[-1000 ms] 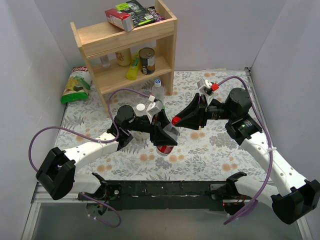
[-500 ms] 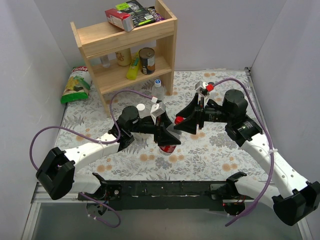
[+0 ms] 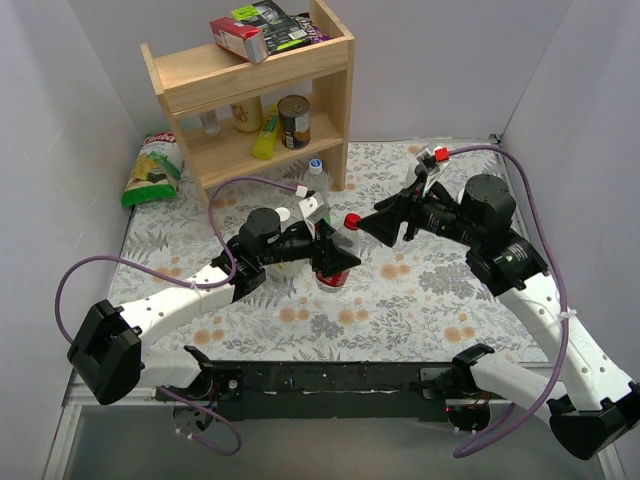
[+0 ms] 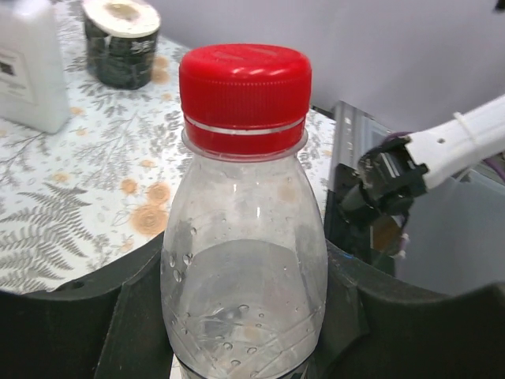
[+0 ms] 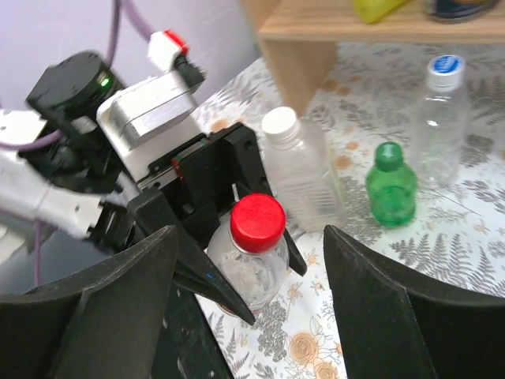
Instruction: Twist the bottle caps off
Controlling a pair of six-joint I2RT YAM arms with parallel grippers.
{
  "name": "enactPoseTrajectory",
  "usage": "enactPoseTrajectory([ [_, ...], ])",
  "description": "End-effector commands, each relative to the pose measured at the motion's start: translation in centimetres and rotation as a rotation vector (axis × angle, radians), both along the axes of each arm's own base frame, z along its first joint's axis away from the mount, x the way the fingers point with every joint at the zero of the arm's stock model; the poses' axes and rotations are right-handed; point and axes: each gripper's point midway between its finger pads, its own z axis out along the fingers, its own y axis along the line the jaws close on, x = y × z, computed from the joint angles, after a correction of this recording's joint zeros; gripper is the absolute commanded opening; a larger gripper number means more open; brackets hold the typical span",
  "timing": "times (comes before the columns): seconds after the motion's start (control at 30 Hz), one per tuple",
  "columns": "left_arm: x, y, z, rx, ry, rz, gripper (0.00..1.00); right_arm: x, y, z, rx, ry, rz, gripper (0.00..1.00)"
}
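My left gripper [image 3: 333, 262] [image 4: 245, 332] is shut on the small clear red-labelled bottle [image 4: 245, 268] [image 5: 251, 272] and holds it upright well above the table. Its red cap [image 3: 351, 221] [image 4: 245, 95] [image 5: 257, 223] sits on the neck. My right gripper [image 3: 385, 226] [image 5: 251, 251] stands open just right of that cap, its fingers wide apart and touching nothing. Behind stand a large clear bottle [image 5: 304, 178] with a white cap [image 5: 280, 124] [image 3: 282, 215], a small green bottle [image 5: 392, 185], and a slim clear bottle [image 5: 440, 126] [image 3: 316, 182] with a blue cap [image 5: 446, 65].
A wooden shelf [image 3: 250, 100] with a can [image 3: 294, 120] and boxes stands at the back left, a chips bag [image 3: 152, 170] beside it. In the left wrist view an opaque white bottle [image 4: 28, 71] and a dark can [image 4: 122, 39] stand on the flowered table [image 3: 430, 300].
My right gripper has opened off the red cap and drawn back to the right. The left gripper has kept its hold and shifted the bottle slightly toward the back.
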Motion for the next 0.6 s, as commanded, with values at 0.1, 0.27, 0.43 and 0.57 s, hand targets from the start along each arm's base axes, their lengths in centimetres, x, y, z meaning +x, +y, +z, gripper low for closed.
enactPoseTrajectory([
  [0.1,2.2,0.7,2.4,-0.009,-0.068,0.136,0.34,3.2,-0.6,0.6,0.048,0.062,-0.248,0.81],
  [0.27,2.3,0.6,2.0,0.006,-0.064,0.14,0.34,3.6,0.0,-0.2,0.036,0.084,-0.281,0.78],
  [0.43,2.4,0.5,1.6,0.014,-0.057,0.142,0.34,4.0,0.6,-0.9,0.039,0.108,-0.277,0.74],
  [0.57,2.5,0.3,1.3,0.021,-0.049,0.14,0.34,3.9,1.4,-1.3,0.04,0.128,-0.256,0.71],
])
